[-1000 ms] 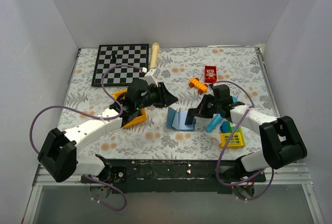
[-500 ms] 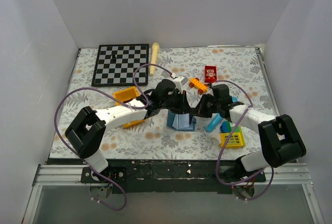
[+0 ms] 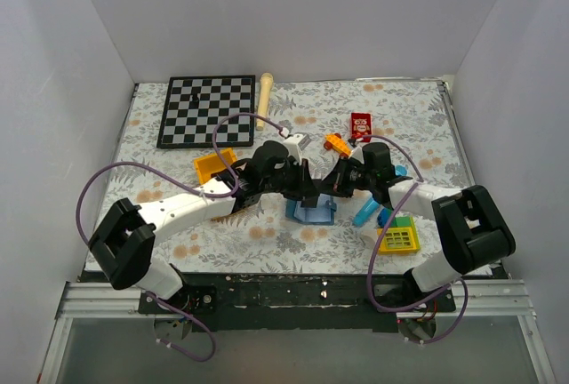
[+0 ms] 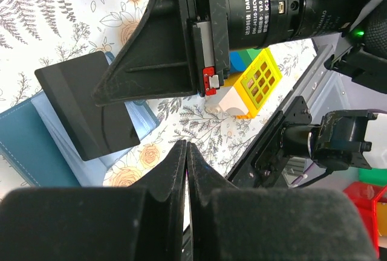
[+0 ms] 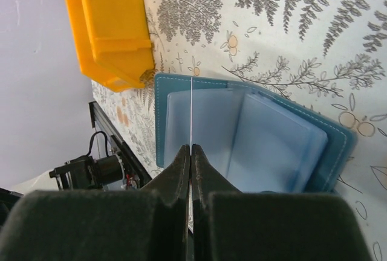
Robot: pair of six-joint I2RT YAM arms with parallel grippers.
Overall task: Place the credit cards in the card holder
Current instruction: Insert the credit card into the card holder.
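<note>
Your right gripper (image 5: 191, 150): jaws pinch credit card (image 4: 78, 107) by its flat faces, near one edge. Looks thin, stiff, slick; left gripper (image 4: 186, 147): jaws pressed together, empty.

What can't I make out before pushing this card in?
Top view: card holder partly hidden beneath left tool and right tool.
Right wrist: credit card edge-on, a thin line; pocket entry unclear.
Left wrist: right tool covers the card's gripped edge.
Second card: spotted in no view.
</note>
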